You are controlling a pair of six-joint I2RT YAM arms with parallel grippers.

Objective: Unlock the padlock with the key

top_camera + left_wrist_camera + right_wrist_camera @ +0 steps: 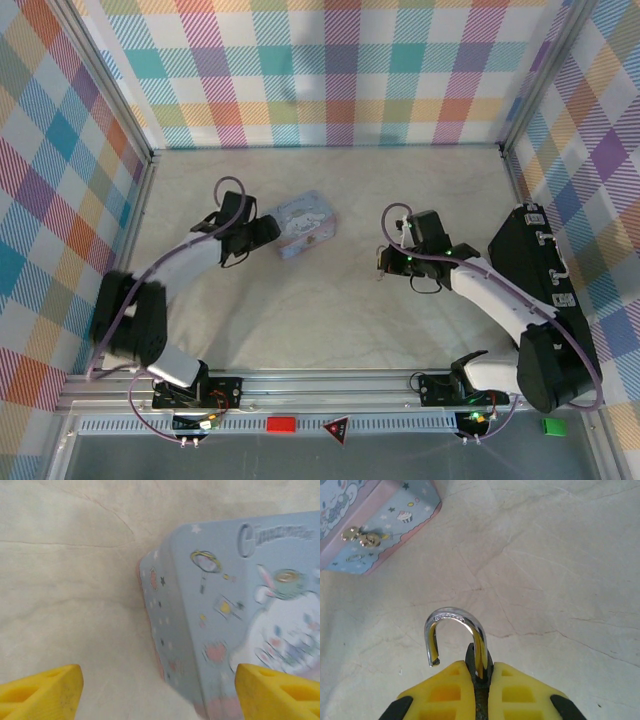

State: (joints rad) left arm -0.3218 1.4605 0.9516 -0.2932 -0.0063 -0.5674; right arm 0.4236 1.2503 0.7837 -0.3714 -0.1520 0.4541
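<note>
Beside tin [240,630], left fingers [45,692] wide, right fingers [445,690] pinching padlock [454,614]

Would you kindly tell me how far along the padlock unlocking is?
Looks done: the padlock has one shackle end free. In hand: the right gripper is shut on it; the left gripper hangs open at the cartoon tin. Left: probably only setting it down.

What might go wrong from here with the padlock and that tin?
The padlock is pinched only by its narrow body in the right end effector, shackle open, so it may twist or slip. The left end effector stands open over a corner of the tin; a move could shove it.
</note>
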